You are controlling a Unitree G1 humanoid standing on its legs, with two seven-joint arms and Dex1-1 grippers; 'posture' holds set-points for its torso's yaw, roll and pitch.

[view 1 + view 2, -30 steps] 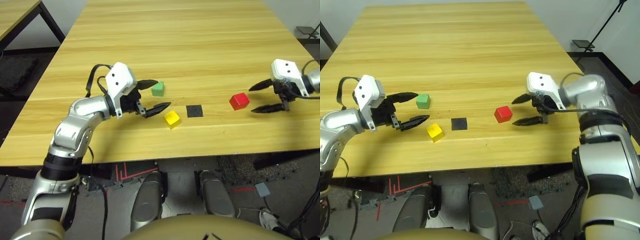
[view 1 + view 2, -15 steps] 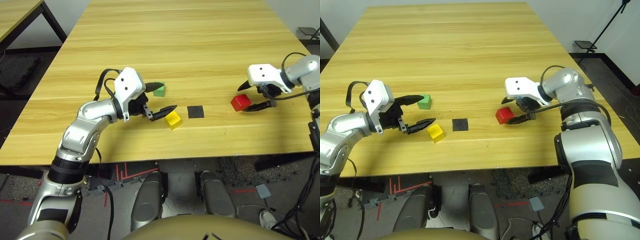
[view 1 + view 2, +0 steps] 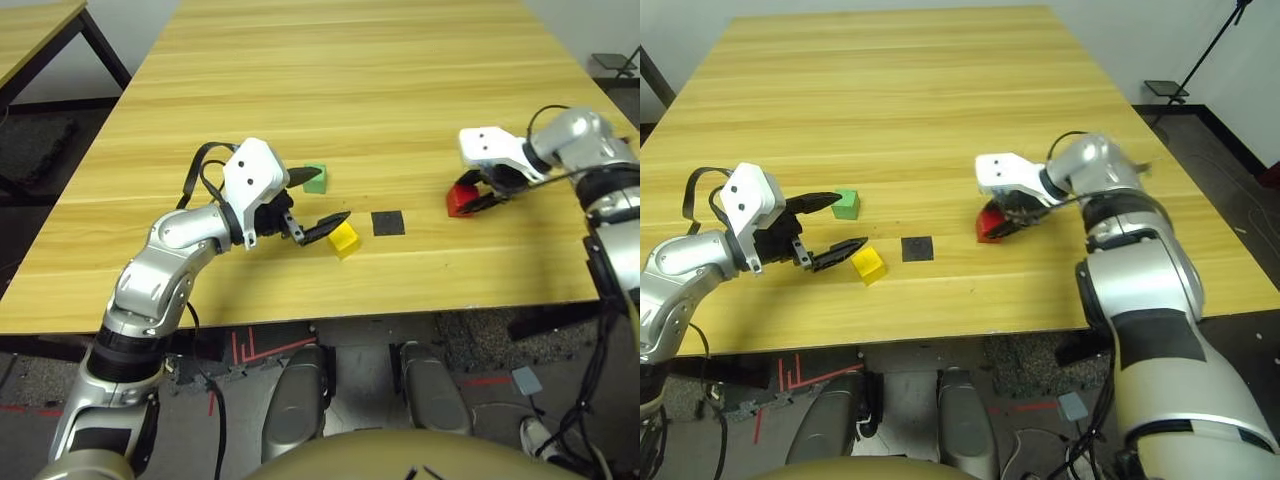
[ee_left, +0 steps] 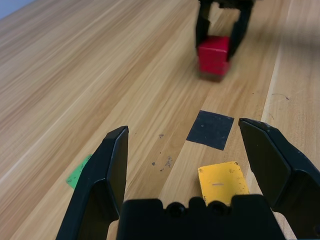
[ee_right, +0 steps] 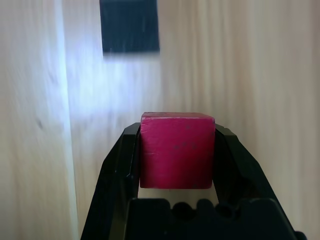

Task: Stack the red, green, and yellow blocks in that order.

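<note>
My right gripper point(image 3: 470, 197) is shut on the red block point(image 5: 177, 150), which sits between its two black fingers point(image 5: 120, 165) just right of the flat black square patch point(image 3: 388, 222). I cannot tell whether the red block point(image 3: 989, 223) is off the table. The green block point(image 3: 316, 179) and the yellow block point(image 3: 343, 238) rest on the wood left of the patch. My left gripper point(image 3: 330, 194) stands open beside them, one finger by the green block point(image 4: 79, 171), the other just above the yellow block point(image 4: 221, 181), gripping neither.
The wide wooden table point(image 3: 350, 80) stretches bare behind the blocks. Its front edge point(image 3: 330, 310) runs close below the yellow block. A second table's corner point(image 3: 40, 20) stands at the far left, and a dark stand point(image 3: 1200, 60) stands beyond the right edge.
My right gripper swung left onto the red block and shut on it, carrying it a little toward the black patch. My left gripper edged closer to the green and yellow blocks, still open.
</note>
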